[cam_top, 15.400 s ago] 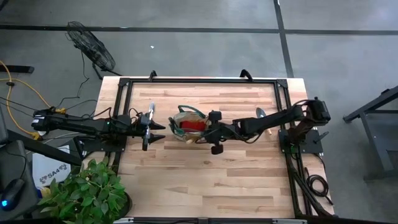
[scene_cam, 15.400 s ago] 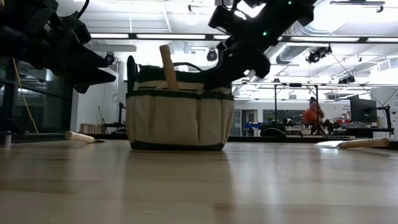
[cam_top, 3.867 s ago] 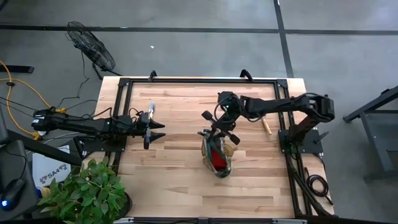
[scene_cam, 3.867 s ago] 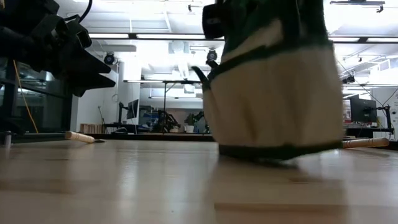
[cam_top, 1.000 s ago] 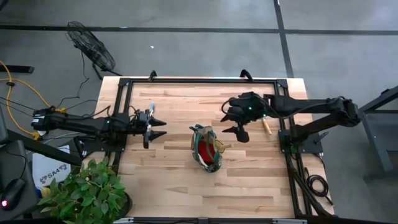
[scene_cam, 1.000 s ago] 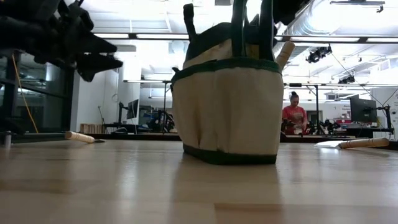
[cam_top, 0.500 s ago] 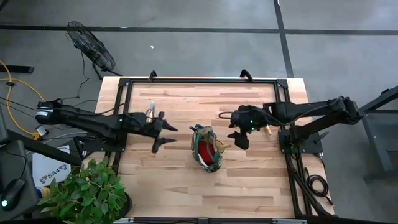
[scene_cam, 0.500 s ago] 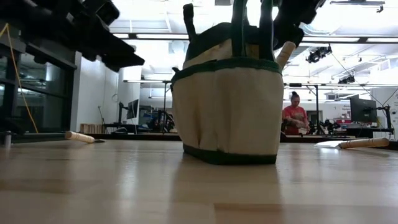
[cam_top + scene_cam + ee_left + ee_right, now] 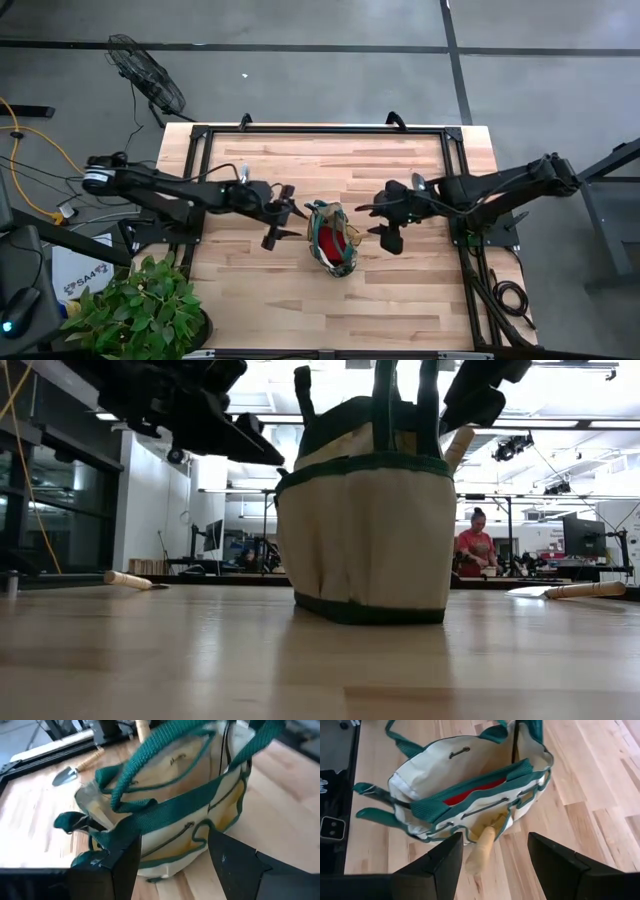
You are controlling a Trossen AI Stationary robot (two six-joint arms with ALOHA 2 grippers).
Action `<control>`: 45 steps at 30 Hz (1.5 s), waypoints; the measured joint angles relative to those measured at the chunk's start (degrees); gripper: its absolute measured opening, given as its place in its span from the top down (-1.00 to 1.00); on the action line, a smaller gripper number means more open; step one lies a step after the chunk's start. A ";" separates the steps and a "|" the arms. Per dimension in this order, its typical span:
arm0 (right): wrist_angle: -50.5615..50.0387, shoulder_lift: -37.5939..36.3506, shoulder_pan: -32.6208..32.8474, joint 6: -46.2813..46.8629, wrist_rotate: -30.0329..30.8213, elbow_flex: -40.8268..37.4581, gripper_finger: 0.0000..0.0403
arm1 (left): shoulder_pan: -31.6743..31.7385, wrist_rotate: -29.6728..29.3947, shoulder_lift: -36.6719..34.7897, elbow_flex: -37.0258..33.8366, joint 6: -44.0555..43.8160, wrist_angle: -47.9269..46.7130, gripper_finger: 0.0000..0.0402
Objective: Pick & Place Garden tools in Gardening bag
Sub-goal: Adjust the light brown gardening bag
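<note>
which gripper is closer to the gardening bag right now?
Left, narrowly. The left gripper hangs open just off the gardening bag on its left side; the right gripper, also open, sits a little farther off on the opposite side.

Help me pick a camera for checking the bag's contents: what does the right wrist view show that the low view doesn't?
Only the right wrist view looks into the gardening bag: red fabric inside and a pale wooden handle poking from an outer pocket. Only the low view shows a wooden-handled tool lying on the table and a person in the room behind. Both show the bag upright with its green trim.
</note>
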 joint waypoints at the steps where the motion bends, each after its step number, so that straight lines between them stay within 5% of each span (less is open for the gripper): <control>1: 0.00 0.02 0.30 0.00 0.06 0.00 -0.07 | 0.00 -0.01 0.36 0.89 1.09 -1.55 -0.12; 9: 0.46 0.04 1.27 0.41 0.79 0.00 -0.07 | 0.00 0.04 1.30 3.99 9.01 -4.18 -0.12; 18: 0.46 0.04 1.26 5.59 1.72 0.00 -0.07 | 0.00 -14.49 1.30 4.04 8.86 -8.05 -0.12; 25: 0.43 0.04 1.48 7.45 1.72 0.00 -0.07 | 1.01 -18.34 1.30 4.04 7.19 -8.62 -0.12; 32: 0.43 0.04 3.20 7.48 3.15 0.00 -0.07 | 5.67 -14.64 0.88 4.04 3.32 -13.73 -0.12; 40: 0.42 0.04 5.96 7.60 6.15 0.00 -0.07 | 5.85 0.19 0.88 4.02 7.41 -13.03 -0.12; 45: 0.42 0.04 6.45 9.95 6.25 0.00 -0.07 | 3.58 -3.27 0.88 4.02 9.52 -10.53 -0.12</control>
